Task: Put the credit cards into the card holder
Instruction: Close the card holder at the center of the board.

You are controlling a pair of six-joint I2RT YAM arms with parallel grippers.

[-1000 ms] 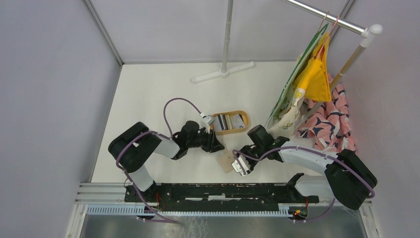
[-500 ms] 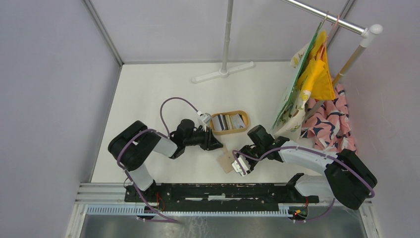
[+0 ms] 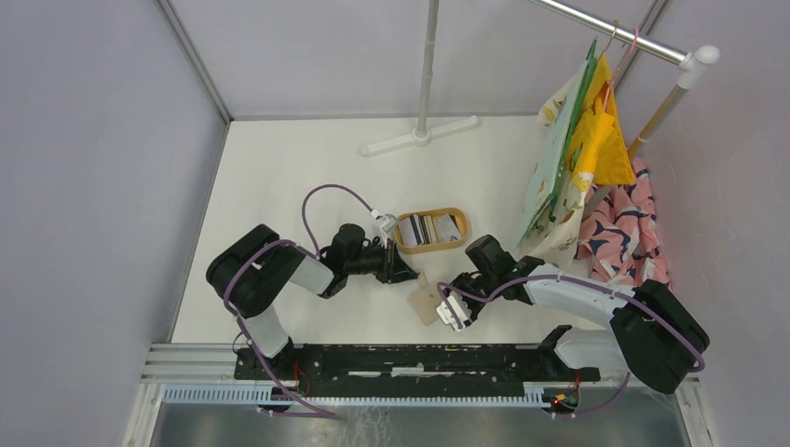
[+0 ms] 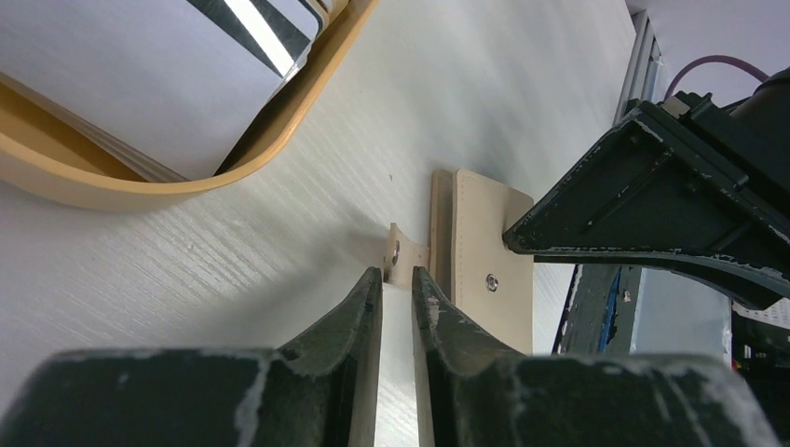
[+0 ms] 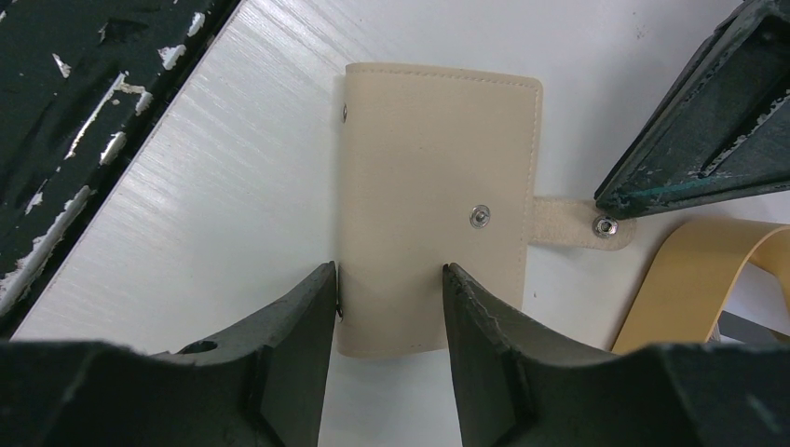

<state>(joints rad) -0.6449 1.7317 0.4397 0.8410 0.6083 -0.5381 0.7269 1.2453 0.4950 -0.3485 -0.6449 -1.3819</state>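
with left gripper point(image 4: 398, 279) at a slit by the snap tab point(image 5: 568, 226), hold unclear, and right gripper point(image 5: 389, 279) apart, straddled the card holder point(image 5: 438, 158) lying beside the tray point(image 5: 675, 279); judged light, floppy, best lifted by that tab.

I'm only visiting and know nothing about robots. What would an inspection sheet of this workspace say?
Surface: white table, no spills seen.
Job's things: beige card holder folded flat, snap tab undone; credit cards stacked in oval wooden tray.
Clutter: white stand base at far side.
Grippers: left gripper nearly closed at the tab, grip unclear; right gripper open over the holder.
Cables: purple cables looped along both arms.
Surroundings: hanging fabrics on a rail, right; grey walls.
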